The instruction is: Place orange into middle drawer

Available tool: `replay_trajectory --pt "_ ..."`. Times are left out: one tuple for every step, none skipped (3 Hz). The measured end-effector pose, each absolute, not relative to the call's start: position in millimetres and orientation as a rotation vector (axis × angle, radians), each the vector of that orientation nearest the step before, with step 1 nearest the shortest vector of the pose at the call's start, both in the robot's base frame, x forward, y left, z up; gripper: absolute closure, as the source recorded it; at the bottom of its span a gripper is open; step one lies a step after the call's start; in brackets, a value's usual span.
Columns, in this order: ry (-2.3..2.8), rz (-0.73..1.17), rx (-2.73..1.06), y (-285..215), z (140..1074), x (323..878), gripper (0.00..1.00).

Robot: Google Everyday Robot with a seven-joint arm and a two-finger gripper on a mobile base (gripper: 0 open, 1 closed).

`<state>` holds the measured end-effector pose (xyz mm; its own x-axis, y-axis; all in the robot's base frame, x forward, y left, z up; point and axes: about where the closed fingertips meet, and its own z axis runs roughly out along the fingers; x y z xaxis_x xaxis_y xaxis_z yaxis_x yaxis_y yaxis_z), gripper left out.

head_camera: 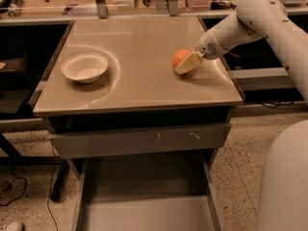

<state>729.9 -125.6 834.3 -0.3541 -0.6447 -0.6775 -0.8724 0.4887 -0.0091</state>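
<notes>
Noted: small round orange fruit [178, 57] on tan tabletop [139, 88], cream gripper [188, 64] set against it; hold cannot be told. Shallow white bowl [84, 67] well left; wide grey metal drawer [144, 216] open below.

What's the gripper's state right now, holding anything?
Gripper: against the orange on the table; open or shut cannot be told.

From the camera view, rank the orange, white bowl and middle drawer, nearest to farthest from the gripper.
1. orange, right of tabletop, beside the gripper.
2. white bowl, left of tabletop.
3. middle drawer, open below, in front.
</notes>
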Motion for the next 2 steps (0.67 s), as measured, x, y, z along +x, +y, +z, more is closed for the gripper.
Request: replay_trajectory --pt "2.114 0.475 -1.244 -125.6 834.2 729.9 0.64" --pt "2.114 0.475 -1.244 -125.5 834.2 729.9 0.88"
